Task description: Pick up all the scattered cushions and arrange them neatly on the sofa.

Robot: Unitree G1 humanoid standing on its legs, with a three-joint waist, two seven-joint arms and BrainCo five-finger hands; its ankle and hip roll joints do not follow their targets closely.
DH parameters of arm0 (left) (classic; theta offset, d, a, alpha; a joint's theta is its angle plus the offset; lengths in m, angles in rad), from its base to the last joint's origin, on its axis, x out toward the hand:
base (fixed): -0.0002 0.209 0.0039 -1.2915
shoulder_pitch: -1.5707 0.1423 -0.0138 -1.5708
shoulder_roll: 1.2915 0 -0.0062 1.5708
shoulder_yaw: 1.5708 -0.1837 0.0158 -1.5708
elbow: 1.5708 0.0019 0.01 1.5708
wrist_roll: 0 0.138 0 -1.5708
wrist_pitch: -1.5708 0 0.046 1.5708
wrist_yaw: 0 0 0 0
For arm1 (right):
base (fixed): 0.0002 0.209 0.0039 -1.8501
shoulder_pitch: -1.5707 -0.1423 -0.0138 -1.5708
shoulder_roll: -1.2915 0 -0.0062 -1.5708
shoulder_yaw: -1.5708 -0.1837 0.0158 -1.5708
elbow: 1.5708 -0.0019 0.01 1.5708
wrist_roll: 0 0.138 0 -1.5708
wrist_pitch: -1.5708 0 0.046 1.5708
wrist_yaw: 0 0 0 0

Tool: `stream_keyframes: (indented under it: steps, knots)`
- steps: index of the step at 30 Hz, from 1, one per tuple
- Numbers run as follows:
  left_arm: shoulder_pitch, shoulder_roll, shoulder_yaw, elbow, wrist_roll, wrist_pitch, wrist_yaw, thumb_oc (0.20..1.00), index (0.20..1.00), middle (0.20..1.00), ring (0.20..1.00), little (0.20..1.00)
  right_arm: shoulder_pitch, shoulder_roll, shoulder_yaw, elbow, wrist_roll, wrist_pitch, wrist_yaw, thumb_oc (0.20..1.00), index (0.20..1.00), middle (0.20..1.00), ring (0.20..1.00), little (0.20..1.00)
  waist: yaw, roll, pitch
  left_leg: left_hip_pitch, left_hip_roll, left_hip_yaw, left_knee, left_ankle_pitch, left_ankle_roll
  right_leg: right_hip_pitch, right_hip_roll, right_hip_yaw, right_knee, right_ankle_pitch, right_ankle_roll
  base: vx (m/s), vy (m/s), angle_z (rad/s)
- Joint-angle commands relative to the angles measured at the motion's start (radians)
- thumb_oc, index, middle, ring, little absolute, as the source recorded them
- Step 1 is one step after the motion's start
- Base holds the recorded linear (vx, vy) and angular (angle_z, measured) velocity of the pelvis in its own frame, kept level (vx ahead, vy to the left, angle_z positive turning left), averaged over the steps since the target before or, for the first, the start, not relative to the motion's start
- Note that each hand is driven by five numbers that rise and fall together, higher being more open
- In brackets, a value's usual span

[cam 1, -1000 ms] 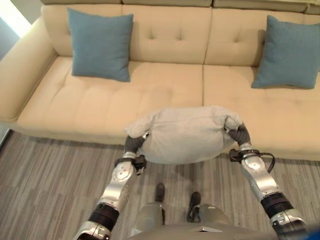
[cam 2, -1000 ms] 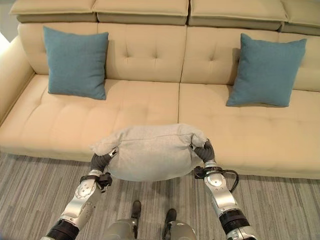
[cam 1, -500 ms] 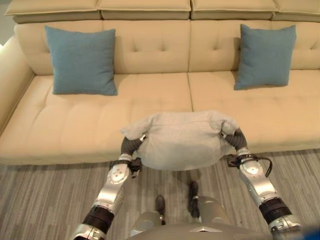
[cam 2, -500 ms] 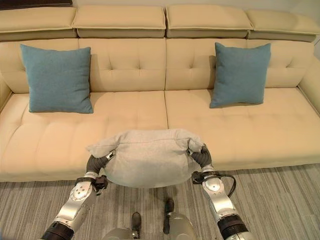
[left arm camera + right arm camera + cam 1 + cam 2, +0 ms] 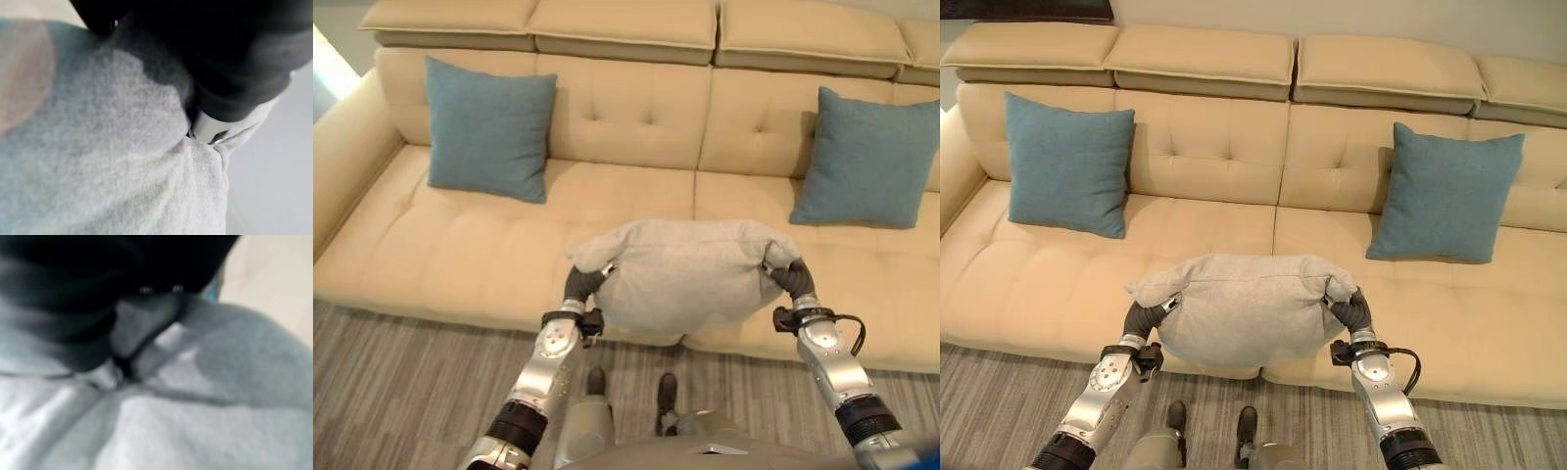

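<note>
A grey cushion (image 5: 680,269) hangs in the air between my two hands, over the front edge of the beige sofa (image 5: 460,245). My left hand (image 5: 579,284) is tucked in at the cushion's left end and my right hand (image 5: 790,278) at its right end; the cloth bunches over both. Close up, the left hand's dark cover (image 5: 230,63) presses into the grey cloth (image 5: 98,161), and the right hand's cover (image 5: 63,308) does the same (image 5: 195,431). Two blue cushions lean upright against the backrest, one at the left (image 5: 489,129) and one at the right (image 5: 864,159).
The sofa's middle seat, between the blue cushions, is bare behind the grey cushion. Striped grey carpet (image 5: 401,382) runs along the sofa's front. The sofa's left armrest (image 5: 342,166) rises at the view's left edge.
The whole view has shifted as the camera moved. The grey cushion stays held between both hands at the sofa's front edge.
</note>
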Motion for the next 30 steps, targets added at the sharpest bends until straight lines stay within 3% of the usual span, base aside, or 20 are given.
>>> stream_keyframes:
  steps: [1, 5, 10, 15, 20, 30]
  knots:
    - [-0.032, 0.022, 0.002, -0.127, 0.003, -0.078, -0.015, 0.200, 0.200, 0.200, 0.200, 0.200, -0.020, -0.022, -0.045, -0.064, 0.005, -0.066, -0.013, 0.200, 0.200, 0.200, 0.200, 0.200, 0.024, -0.003, -0.053, 0.064, -0.029, 0.032, 0.027, -0.009, 0.028, 0.028, -0.061, 0.074, 0.090, -0.088, 0.108, 0.14, 0.114, -0.43]
    - [-0.036, 0.032, -0.004, -0.135, 0.004, -0.075, -0.021, 0.200, 0.200, 0.200, 0.200, 0.200, -0.024, -0.014, -0.048, -0.067, -0.004, -0.066, -0.017, 0.200, 0.200, 0.200, 0.200, 0.200, 0.023, 0.003, -0.062, 0.097, -0.038, 0.045, 0.004, -0.011, 0.034, 0.033, -0.085, 0.081, 0.120, -0.098, 0.119, 0.13, 0.184, -0.34]
    - [-0.040, 0.072, 0.019, -0.154, 0.010, -0.082, -0.016, 0.200, 0.200, 0.200, 0.200, 0.200, -0.071, 0.025, -0.046, -0.071, -0.017, -0.061, -0.015, 0.200, 0.200, 0.200, 0.200, 0.200, 0.043, 0.006, -0.063, 0.152, -0.064, 0.118, 0.013, -0.069, 0.088, -0.021, -0.147, 0.106, 0.256, -0.086, 0.170, 0.10, 0.249, -0.31]
    - [-0.054, 0.091, 0.031, -0.159, 0.028, -0.088, -0.006, 0.200, 0.200, 0.200, 0.200, 0.200, -0.097, 0.036, -0.041, -0.071, -0.022, -0.066, -0.016, 0.200, 0.200, 0.200, 0.200, 0.200, 0.040, 0.016, -0.054, 0.176, -0.065, 0.140, -0.004, -0.078, 0.106, -0.091, -0.147, 0.123, 0.355, -0.066, 0.187, 0.03, 0.083, -0.22]
    - [-0.093, 0.081, 0.034, -0.150, 0.025, -0.103, 0.000, 0.200, 0.200, 0.200, 0.200, 0.200, -0.128, 0.023, -0.032, -0.069, -0.031, -0.061, -0.021, 0.200, 0.200, 0.200, 0.200, 0.200, 0.026, 0.014, -0.050, 0.213, -0.085, 0.139, -0.050, -0.081, 0.101, -0.111, -0.165, 0.108, 0.169, -0.011, 0.192, 0.10, -0.027, -0.12]
    - [-0.093, 0.061, 0.047, -0.162, 0.026, -0.102, 0.012, 0.200, 0.200, 0.200, 0.200, 0.200, -0.118, -0.003, -0.048, -0.094, -0.039, -0.060, -0.030, 0.200, 0.200, 0.200, 0.200, 0.200, 0.022, 0.018, -0.083, 0.261, -0.073, 0.122, -0.086, -0.089, 0.082, -0.044, -0.143, 0.076, 0.108, -0.017, 0.173, 0.12, -0.070, 0.11]
